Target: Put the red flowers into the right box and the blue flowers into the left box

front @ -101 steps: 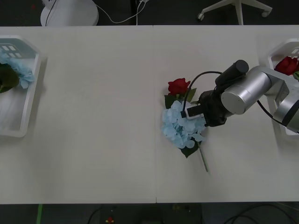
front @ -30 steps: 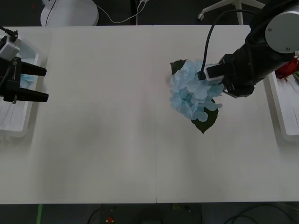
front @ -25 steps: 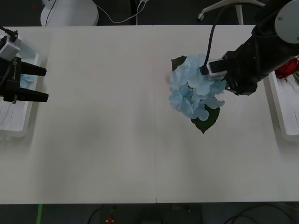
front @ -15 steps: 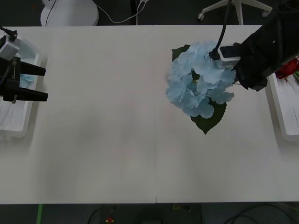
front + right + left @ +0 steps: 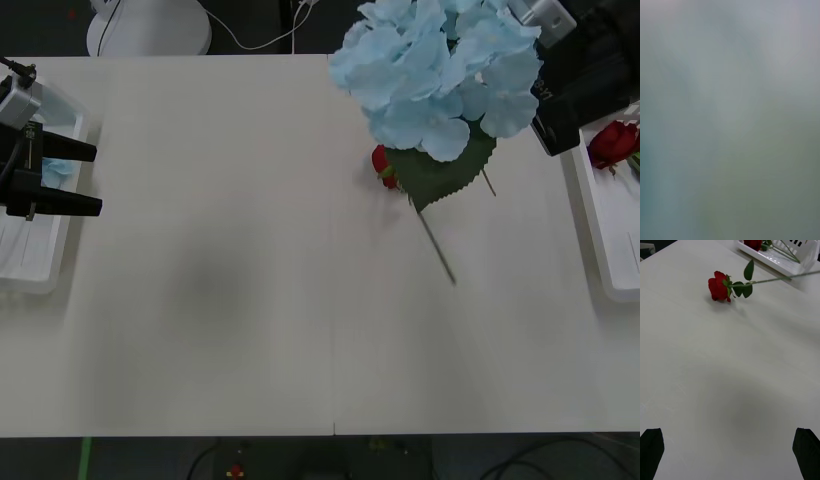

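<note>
Hydrangea head (image 5: 440,75) has risen off the bench (image 5: 250,300) toward one o'clock, apparently clamped in the right pincer (image 5: 545,60), baring a red rose (image 5: 383,165); left pincer (image 5: 85,178) waits spread, empty.

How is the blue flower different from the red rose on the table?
The blue flower is a big fluffy cluster lifted high beside the right end effector; the red rose is a small bloom resting on the table. Both have green leaves and thin stems.

The blue flower (image 5: 437,70), cut off above the table (image 5: 250,300), hides most of the rose (image 5: 383,166).
</note>
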### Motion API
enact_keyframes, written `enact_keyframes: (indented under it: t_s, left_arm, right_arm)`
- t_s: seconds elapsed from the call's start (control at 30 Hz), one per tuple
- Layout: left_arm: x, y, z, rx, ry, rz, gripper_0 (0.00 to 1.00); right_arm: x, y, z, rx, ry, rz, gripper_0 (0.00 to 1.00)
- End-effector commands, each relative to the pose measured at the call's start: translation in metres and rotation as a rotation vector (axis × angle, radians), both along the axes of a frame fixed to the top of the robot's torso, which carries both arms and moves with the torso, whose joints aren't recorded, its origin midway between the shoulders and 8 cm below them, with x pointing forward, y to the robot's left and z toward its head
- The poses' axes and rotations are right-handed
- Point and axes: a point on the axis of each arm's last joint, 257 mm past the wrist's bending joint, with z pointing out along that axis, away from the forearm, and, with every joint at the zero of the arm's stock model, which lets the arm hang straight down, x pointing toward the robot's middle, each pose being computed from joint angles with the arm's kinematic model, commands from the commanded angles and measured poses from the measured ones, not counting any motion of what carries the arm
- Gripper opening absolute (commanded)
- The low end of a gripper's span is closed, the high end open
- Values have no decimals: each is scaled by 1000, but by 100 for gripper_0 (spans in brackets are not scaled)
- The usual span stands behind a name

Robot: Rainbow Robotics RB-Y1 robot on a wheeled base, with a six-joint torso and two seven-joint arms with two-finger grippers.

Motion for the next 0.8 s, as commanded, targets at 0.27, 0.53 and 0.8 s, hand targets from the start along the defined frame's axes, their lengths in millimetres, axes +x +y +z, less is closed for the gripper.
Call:
enact_keyframes:
  t_s: [0.27,0.53,0.8]
  left_arm:
    - [3,18,10,46,1,36,100]
    - [-10,-3,22,-45,28,-21,100]
    - [-20,-40,47,-280,121,-46,100]
  right_arm:
    - [6,63,68,178,-180,12,0]
    - [11,139,66,188,-139,-41,0]
    - [13,204,73,199,127,-188,0]
